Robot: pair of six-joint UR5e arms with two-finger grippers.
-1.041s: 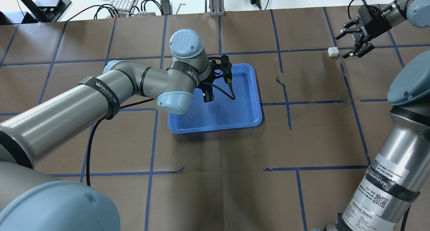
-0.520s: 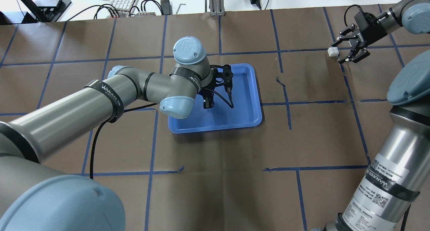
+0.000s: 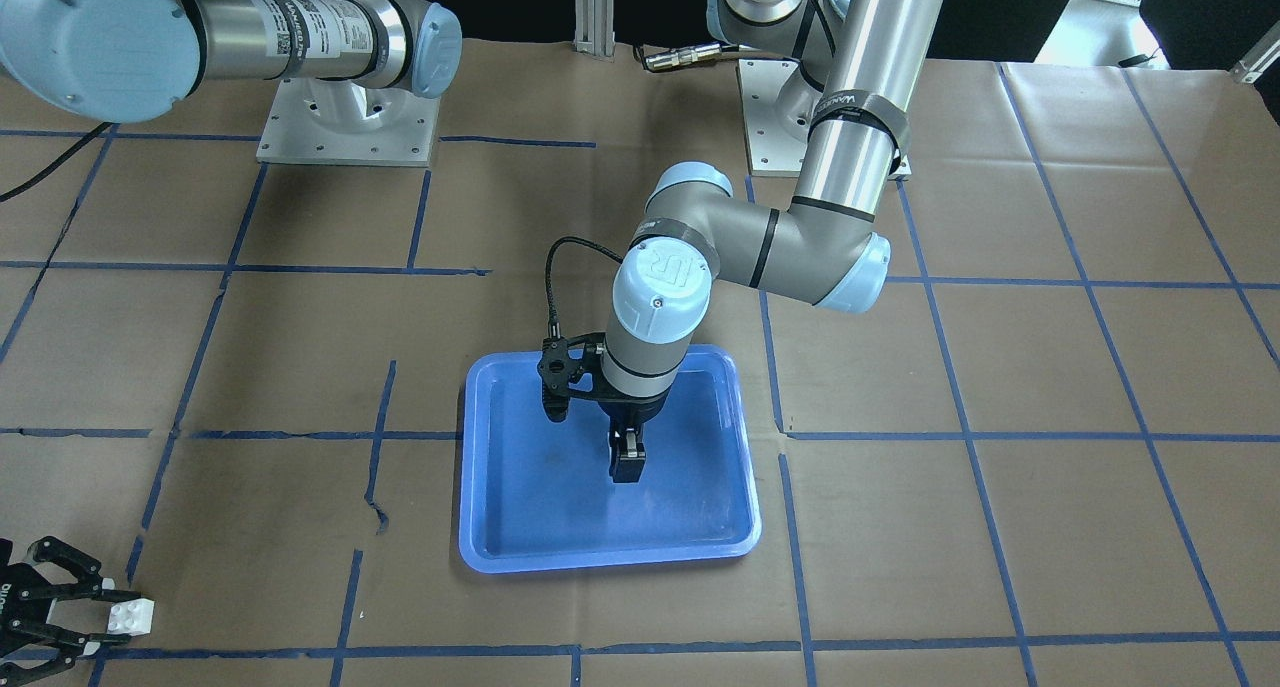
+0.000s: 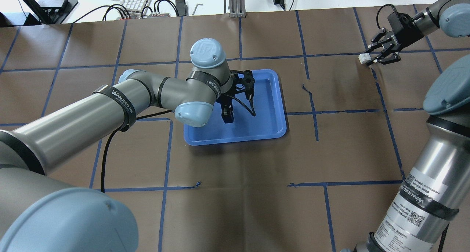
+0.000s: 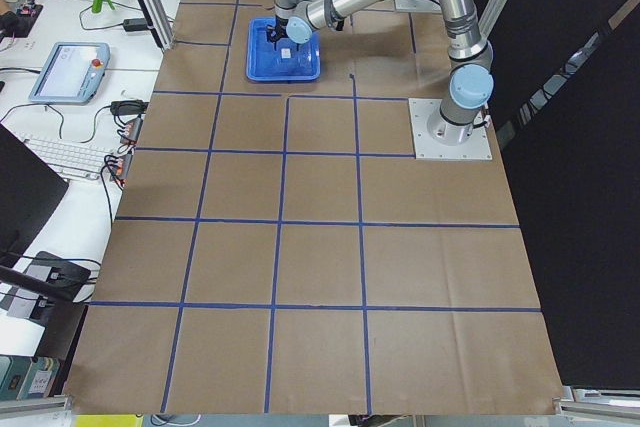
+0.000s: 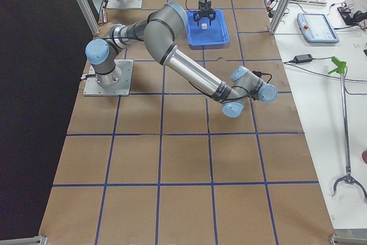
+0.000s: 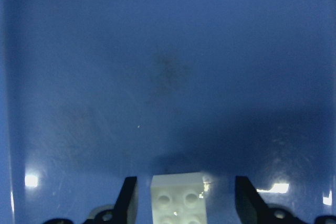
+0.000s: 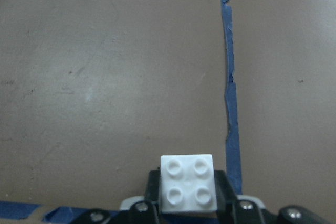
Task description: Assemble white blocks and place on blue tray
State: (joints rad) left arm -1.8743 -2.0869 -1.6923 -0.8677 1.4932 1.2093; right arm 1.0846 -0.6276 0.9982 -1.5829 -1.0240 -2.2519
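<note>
My right end effector [image 4: 368, 58], spread a moment ago, now pinches a small white studded plastic brick [image 8: 187, 183] at the overhead frame's upper right, ready to join the other white brick [image 7: 177, 195], which my spread left end effector [image 3: 627, 462] straddles on the large blue plastic tray [image 4: 273, 129].

First block [image 7: 177, 199] in the tray [image 3: 500, 527], second block [image 8: 187, 188] out on the table [image 4: 257, 171].
The first block rests on the tray floor between the fingers [image 7: 128, 198] of the left gripper [image 3: 627, 464], with a gap on either side of it, and bare tray floor stretches ahead of the fingertips. The second block sits between the pads [image 8: 221, 187] of the right gripper [image 4: 370, 58], both pads against its sides. A tape line [image 8: 229, 103] runs forward just right of the right-hand pad. The tray lies well apart from these pads, off to their left.
</note>
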